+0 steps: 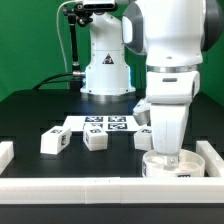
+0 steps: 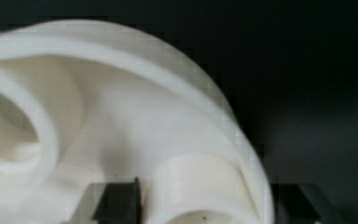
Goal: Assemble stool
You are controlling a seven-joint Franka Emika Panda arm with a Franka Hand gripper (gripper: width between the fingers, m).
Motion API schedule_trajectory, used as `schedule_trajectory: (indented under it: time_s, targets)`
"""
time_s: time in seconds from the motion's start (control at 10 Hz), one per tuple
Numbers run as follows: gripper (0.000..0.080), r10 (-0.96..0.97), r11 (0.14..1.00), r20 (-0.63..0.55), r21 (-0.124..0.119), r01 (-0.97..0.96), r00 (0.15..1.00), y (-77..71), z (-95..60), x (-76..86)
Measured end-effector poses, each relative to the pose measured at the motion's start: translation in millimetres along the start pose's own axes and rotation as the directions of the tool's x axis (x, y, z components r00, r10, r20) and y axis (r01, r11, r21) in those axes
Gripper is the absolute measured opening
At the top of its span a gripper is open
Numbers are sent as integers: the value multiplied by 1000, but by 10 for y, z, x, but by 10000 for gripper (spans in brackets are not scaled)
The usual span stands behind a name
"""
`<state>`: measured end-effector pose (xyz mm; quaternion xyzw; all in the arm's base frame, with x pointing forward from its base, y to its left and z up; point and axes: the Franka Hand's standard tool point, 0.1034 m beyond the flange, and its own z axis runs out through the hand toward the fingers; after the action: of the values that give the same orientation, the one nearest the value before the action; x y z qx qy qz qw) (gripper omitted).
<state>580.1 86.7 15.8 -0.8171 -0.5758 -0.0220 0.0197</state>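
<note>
The white round seat disc [image 1: 158, 168] lies on the black table at the exterior view's front right, close to the rail corner. My gripper [image 1: 168, 154] points straight down onto it. In the wrist view the seat disc [image 2: 105, 80] fills most of the picture, and its thick curved rim runs between the two dark fingers [image 2: 115, 202] of my gripper [image 2: 202, 202], which touch it on both sides. Three short white tagged legs lie on the table: one [image 1: 53, 143] at the left, one [image 1: 96, 140] in the middle, one [image 1: 143, 138] partly hidden behind my arm.
The marker board [image 1: 106, 124] lies flat behind the legs. Long white border rails run along the front [image 1: 90, 187], the left [image 1: 5, 152] and the right [image 1: 210, 155]. The arm's base [image 1: 106, 70] stands at the back.
</note>
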Motion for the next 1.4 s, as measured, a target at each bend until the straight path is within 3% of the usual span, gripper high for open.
schedule_trajectory:
  time_s: [0.4, 0.5, 0.6, 0.7, 0.8, 1.2, 1.4]
  targets:
    - [321, 39, 999, -1, -3, -39, 999, 17, 7, 85]
    - [373, 39, 999, -1, -3, -39, 999, 17, 8, 85]
    - [509, 39, 999, -1, -3, -39, 999, 16, 9, 84]
    - [509, 39, 999, -1, -3, -39, 999, 17, 9, 83]
    - [619, 48, 999, -2, -5, -48, 999, 22, -9, 80]
    - [648, 89, 995, -12, -45, -89, 996, 71, -387, 101]
    - [649, 109, 992, -8, -60, -109, 994, 109, -507, -80]
